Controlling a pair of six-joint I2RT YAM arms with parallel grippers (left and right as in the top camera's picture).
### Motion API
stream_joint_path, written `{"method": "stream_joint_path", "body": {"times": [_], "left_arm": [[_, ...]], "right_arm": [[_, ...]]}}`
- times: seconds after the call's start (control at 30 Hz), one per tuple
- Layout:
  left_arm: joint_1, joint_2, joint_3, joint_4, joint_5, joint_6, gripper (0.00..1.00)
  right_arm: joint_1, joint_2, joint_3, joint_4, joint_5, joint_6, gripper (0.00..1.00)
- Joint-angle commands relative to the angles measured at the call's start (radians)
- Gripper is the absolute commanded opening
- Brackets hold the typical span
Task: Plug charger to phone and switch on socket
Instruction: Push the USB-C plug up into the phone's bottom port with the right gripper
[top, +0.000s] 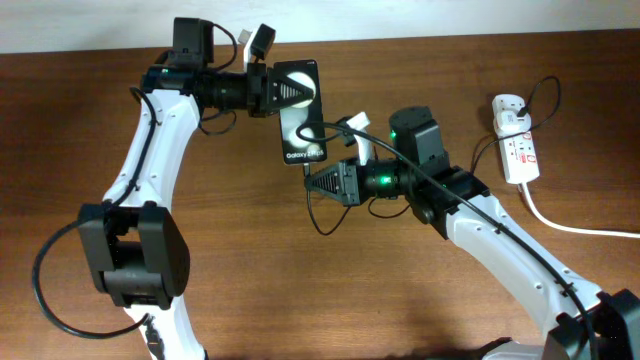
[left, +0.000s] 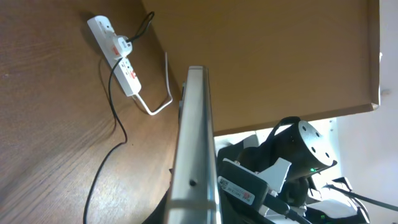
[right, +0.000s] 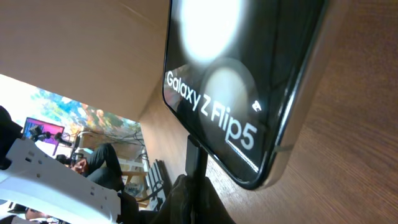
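The black phone (top: 300, 118) with "Galaxy" lettering is held above the table by my left gripper (top: 283, 90), which is shut on its upper end. In the left wrist view I see the phone edge-on (left: 193, 143). My right gripper (top: 312, 182) is shut on the charger's black connector (right: 196, 163), whose tip meets the phone's bottom edge (right: 249, 93). The thin black charger cable (top: 440, 180) runs under the right arm toward the white socket strip (top: 517, 148) at the far right, also visible in the left wrist view (left: 118, 56).
A thick white cord (top: 570, 225) leaves the socket toward the right edge. A white plug adapter (top: 508, 112) sits at the strip's far end. The table's far edge (top: 400, 40) lies just behind the left arm.
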Motion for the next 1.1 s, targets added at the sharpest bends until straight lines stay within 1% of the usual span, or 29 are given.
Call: {"method": "stream_joint_path", "body": {"times": [0.0, 0.37, 0.47, 0.6, 0.67, 0.83, 0.87, 0.9, 0.97, 1.07], "left_arm": [[-0.016, -0.004, 0.016, -0.007, 0.037, 0.017, 0.0], [-0.02, -0.004, 0.016, -0.007, 0.037, 0.017, 0.0], [-0.02, -0.004, 0.016, -0.006, 0.037, 0.017, 0.0], [-0.018, -0.004, 0.016, -0.007, 0.029, 0.016, 0.0], [-0.018, -0.004, 0.016, -0.007, 0.029, 0.016, 0.0], [-0.018, -0.004, 0.016, -0.007, 0.025, 0.016, 0.0], [-0.018, -0.004, 0.016, -0.007, 0.015, 0.016, 0.0], [-0.018, -0.004, 0.016, -0.007, 0.001, 0.016, 0.0], [-0.018, -0.004, 0.016, -0.007, -0.028, 0.016, 0.0], [-0.018, -0.004, 0.016, -0.008, -0.104, 0.016, 0.0]], "right_arm": [[-0.022, 0.001, 0.009, 0.056, 0.024, 0.005, 0.04], [-0.022, 0.001, 0.009, 0.076, 0.018, 0.016, 0.04], [-0.022, 0.001, 0.009, 0.04, 0.014, 0.015, 0.06], [-0.021, 0.001, 0.009, 0.003, -0.016, 0.01, 0.14], [-0.021, 0.001, 0.009, 0.0, -0.032, 0.008, 0.17], [-0.021, 0.001, 0.009, -0.008, -0.044, 0.002, 0.3], [-0.021, 0.001, 0.009, -0.01, -0.05, -0.005, 0.34], [-0.021, 0.001, 0.009, -0.019, -0.051, -0.008, 0.4], [-0.021, 0.001, 0.009, -0.03, -0.051, -0.015, 0.49], [-0.021, 0.001, 0.009, -0.045, -0.05, -0.026, 0.57]]}}
